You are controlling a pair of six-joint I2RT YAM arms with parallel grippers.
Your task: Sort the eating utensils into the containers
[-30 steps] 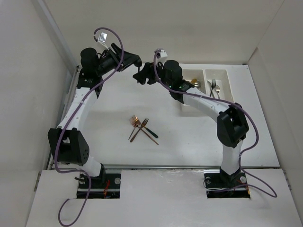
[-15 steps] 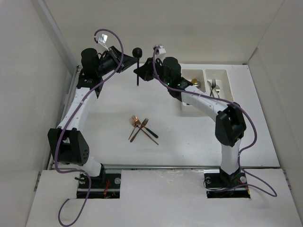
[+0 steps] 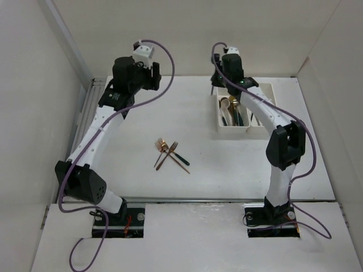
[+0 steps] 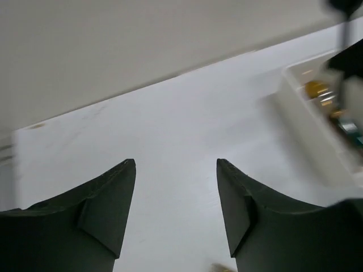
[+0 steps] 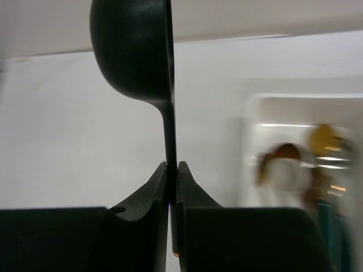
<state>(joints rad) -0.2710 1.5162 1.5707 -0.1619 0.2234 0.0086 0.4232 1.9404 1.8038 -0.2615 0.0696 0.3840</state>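
Open table (image 3: 136, 130) around the crossed utensils (image 3: 169, 153), right arm (image 3: 266, 110) lying across the containers (image 3: 231, 131)

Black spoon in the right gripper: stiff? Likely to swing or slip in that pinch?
Probably stiff: the black spoon runs straight out of the right gripper with no sag. It is pinched around the middle of the thin handle, so it may pivot in the grip. It looks slim, so it is likely light.
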